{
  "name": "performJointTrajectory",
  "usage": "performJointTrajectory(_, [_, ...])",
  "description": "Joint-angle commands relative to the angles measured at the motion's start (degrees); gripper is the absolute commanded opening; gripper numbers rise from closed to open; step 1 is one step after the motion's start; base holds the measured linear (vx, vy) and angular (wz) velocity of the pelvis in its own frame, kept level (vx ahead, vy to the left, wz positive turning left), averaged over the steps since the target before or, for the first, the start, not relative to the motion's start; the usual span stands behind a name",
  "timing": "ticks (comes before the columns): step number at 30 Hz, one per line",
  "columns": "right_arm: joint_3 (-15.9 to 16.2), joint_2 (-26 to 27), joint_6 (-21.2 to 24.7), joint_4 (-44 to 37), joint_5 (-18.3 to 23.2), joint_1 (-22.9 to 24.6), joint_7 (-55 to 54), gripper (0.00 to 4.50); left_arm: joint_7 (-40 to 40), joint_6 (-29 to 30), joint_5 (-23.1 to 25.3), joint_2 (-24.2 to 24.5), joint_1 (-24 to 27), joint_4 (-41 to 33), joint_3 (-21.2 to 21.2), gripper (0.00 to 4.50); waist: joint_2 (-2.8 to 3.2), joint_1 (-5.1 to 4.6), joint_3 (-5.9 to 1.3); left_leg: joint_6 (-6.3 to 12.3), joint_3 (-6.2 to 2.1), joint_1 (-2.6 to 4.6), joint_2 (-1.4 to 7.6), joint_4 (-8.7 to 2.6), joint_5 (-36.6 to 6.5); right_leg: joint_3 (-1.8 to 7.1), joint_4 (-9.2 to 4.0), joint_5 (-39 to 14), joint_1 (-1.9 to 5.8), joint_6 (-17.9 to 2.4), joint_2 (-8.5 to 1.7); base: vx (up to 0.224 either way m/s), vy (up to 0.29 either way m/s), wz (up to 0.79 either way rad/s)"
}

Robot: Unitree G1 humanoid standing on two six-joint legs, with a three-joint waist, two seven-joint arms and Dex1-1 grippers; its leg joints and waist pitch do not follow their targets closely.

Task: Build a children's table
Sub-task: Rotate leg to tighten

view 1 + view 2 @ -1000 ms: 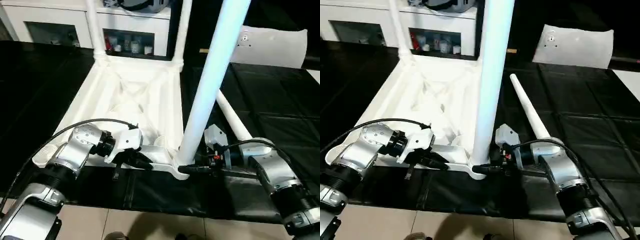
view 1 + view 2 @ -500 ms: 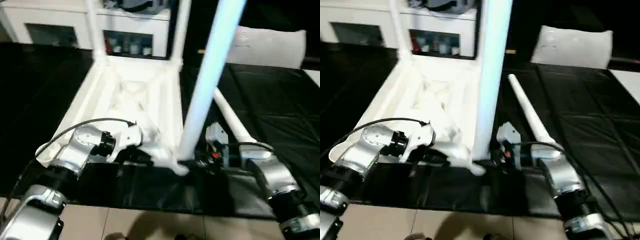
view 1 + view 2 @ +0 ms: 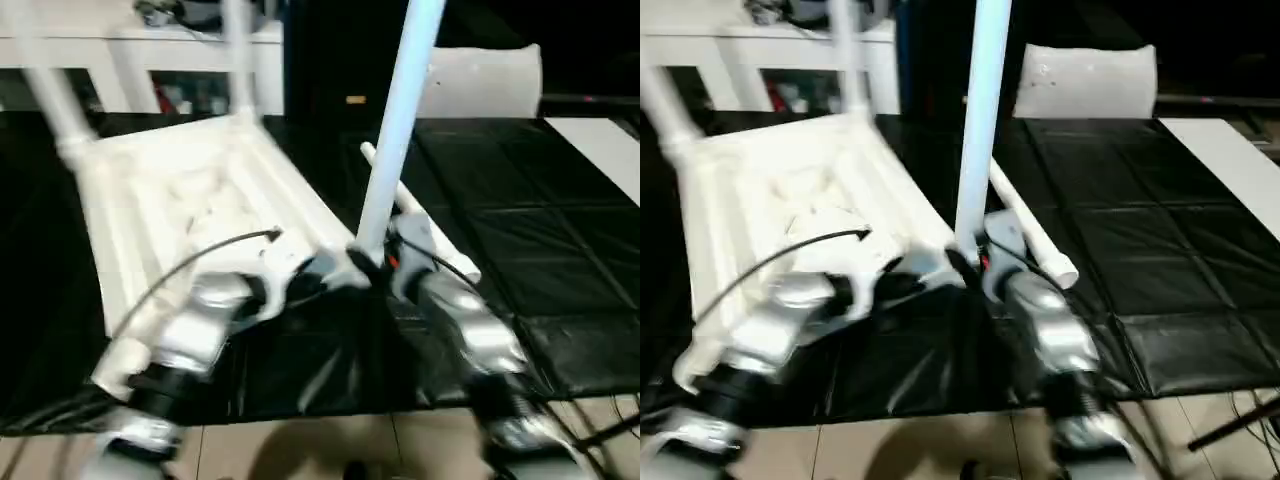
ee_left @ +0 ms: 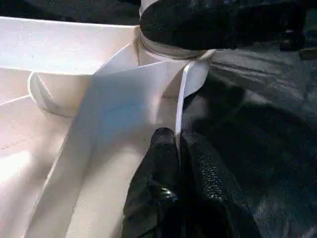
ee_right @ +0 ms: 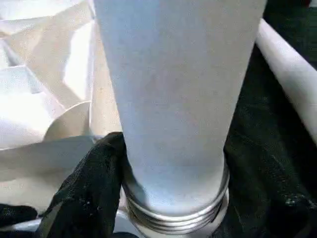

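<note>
The white tabletop (image 3: 170, 200) lies upside down on the black cover, ribbed underside up. Two legs (image 3: 55, 110) (image 3: 240, 60) stand in its far corners. A third leg (image 3: 395, 130) stands upright in the near right corner socket (image 4: 166, 54), its threaded end (image 5: 173, 215) showing at the base. My right gripper (image 3: 375, 262) is shut around that leg's base, with one black finger (image 5: 89, 193) against it. My left gripper (image 4: 177, 135) is shut on the tabletop's thin rim (image 4: 182, 94) just beside the socket. A loose leg (image 3: 1025, 225) lies behind the right arm.
A white pillow-like block (image 3: 485, 80) sits at the back right. White cabinets (image 3: 150, 55) stand behind the table. A white panel (image 3: 600, 140) shows at the far right. The black cover's front edge (image 3: 400, 405) runs just below my forearms, with pale floor beyond.
The whole view has swung and blurred, so the camera moved. Both grippers keep their holds at the near corner; the tabletop now lies turned at an angle to me.
</note>
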Motion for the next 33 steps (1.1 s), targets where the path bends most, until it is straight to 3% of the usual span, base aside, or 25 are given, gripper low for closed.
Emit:
performJointTrajectory(1, [5.84,5.28,-0.30,-1.31,2.04,1.75,5.26,3.23,4.04,-2.61,-2.65,-3.54,-1.83,-4.03,0.52,0.00,-0.46,0.23,-3.97,4.15,-0.27,-0.55,0.91,-4.30,-13.57,1.98,-4.18,-27.74,3.08,-3.44,-2.80,0.000,0.000,0.00])
performJointTrajectory(5, [4.60,3.93,-1.43,-3.05,2.67,2.85,5.75,3.47,1.67,-3.58,-2.27,-1.69,-0.80,-4.36,-0.37,0.00,-0.52,0.56,-4.15,5.02,0.20,-0.64,0.87,-4.14,-10.25,2.83,-3.22,-22.31,3.10,-6.23,-2.78,0.000,0.000,0.00])
performJointTrajectory(6, [4.03,2.59,-2.15,-4.13,3.17,3.59,6.82,3.73,0.42,-4.19,-1.92,-0.13,-0.35,-4.16,-0.62,0.00,-0.37,0.98,-4.27,5.59,0.31,-0.65,0.90,-4.08,-8.60,3.02,-2.86,-20.46,3.29,-7.09,-2.89,0.000,0.000,0.00])
performJointTrajectory(9, [3.59,0.33,-3.16,-5.75,3.91,4.73,9.30,3.87,-1.11,-4.48,-1.96,1.80,0.33,-4.02,-0.33,0.00,-0.49,1.29,-4.38,5.99,0.57,-0.73,0.90,-3.88,-7.38,3.24,-2.43,-18.64,3.32,-7.89,-2.83,0.000,0.000,0.00])
performJointTrajectory(12, [3.35,-4.06,-4.83,-7.78,4.95,6.47,15.00,4.27,-4.49,-5.95,-2.53,5.57,1.31,-3.61,0.22,0.00,-0.44,1.81,-4.22,6.15,0.67,-1.00,0.80,-3.84,-7.79,3.30,-2.45,-20.77,3.49,-7.26,-2.88,0.000,0.000,0.00])
performJointTrajectory(14, [3.55,-6.16,-5.69,-8.48,5.21,7.13,17.99,4.37,-6.36,-7.39,-2.84,7.30,1.50,-2.91,0.22,0.00,-0.65,1.88,-4.07,5.99,0.64,-0.81,0.82,-3.83,-8.74,3.23,-2.89,-23.25,3.35,-6.06,-2.74,0.000,0.000,0.00])
performJointTrajectory(15, [3.45,-8.32,-6.16,-9.41,6.28,7.72,21.70,4.37,-9.05,-9.82,-2.93,9.38,1.59,-1.60,-0.14,0.00,-0.92,1.88,-4.01,6.05,0.62,-0.84,0.77,-3.85,-9.14,3.20,-3.10,-24.42,3.35,-5.46,-2.69,0.000,0.000,0.00])
performJointTrajectory(17, [3.44,-9.55,-6.41,-9.91,6.90,7.95,23.90,4.44,-10.45,-11.01,-2.93,10.53,1.55,-0.78,-0.27,0.00,-0.80,1.73,-3.85,5.57,0.48,-0.76,0.69,-3.88,-10.31,3.02,-3.50,-27.90,3.13,-4.28,-2.67,0.000,0.000,0.00])
performJointTrajectory(18, [3.37,-11.02,-6.41,-10.54,7.66,8.19,26.75,4.44,-12.94,-12.58,-3.39,12.00,1.56,0.06,-0.43,0.00,-0.70,1.75,-3.73,5.18,0.52,-0.26,0.74,-3.83,-11.54,2.99,-3.93,-30.32,2.71,-3.80,-2.64,0.000,0.000,0.00])
performJointTrajectory(19, [3.56,-12.19,-6.60,-10.65,7.96,8.16,28.77,4.44,-14.50,-13.44,-3.60,13.11,1.51,0.61,-0.64,0.00,-0.93,1.73,-3.70,5.02,0.52,-0.25,0.80,-3.86,-11.71,2.98,-3.89,-30.62,2.67,-3.68,-2.60,0.000,0.000,0.00])
performJointTrajectory(21, [3.83,-13.57,-6.90,-10.63,8.23,8.07,31.05,4.44,-16.36,-14.33,-3.87,14.44,1.49,1.18,-0.95,0.00,-0.80,1.83,-3.66,4.69,0.41,-0.21,0.90,-3.97,-12.13,2.90,-3.86,-31.12,2.64,-3.55,-2.63,0.000,0.000,0.00])
performJointTrajectory(28, [6.45,-18.49,-9.90,-8.01,8.14,5.64,40.26,4.44,-29.46,-17.14,-7.63,20.90,2.29,1.39,-2.70,0.00,-0.91,2.24,-3.78,3.79,0.28,0.11,1.41,-4.34,-13.85,3.21,-3.11,-27.08,2.50,-6.44,-2.83,0.000,0.000,0.00])
performJointTrajectory(30, [7.52,-19.21,-10.36,-7.52,7.97,5.10,42.51,4.44,-32.81,-17.96,-8.47,21.86,2.28,1.80,-3.13,0.00,-1.04,2.53,-3.95,3.83,0.28,-0.04,1.42,-4.35,-12.66,3.34,-2.70,-24.97,2.74,-7.32,-2.87,0.000,0.000,0.00])
performJointTrajectory(33, [9.97,-20.67,-11.19,-6.78,7.26,4.17,46.95,4.44,-38.23,-19.82,-9.10,23.22,1.42,3.10,-4.76,0.00,-0.84,3.26,-4.13,4.28,0.61,0.49,1.69,-4.26,-10.24,3.80,-1.92,-19.02,2.51,-9.97,-2.86,0.000,0.000,0.00])
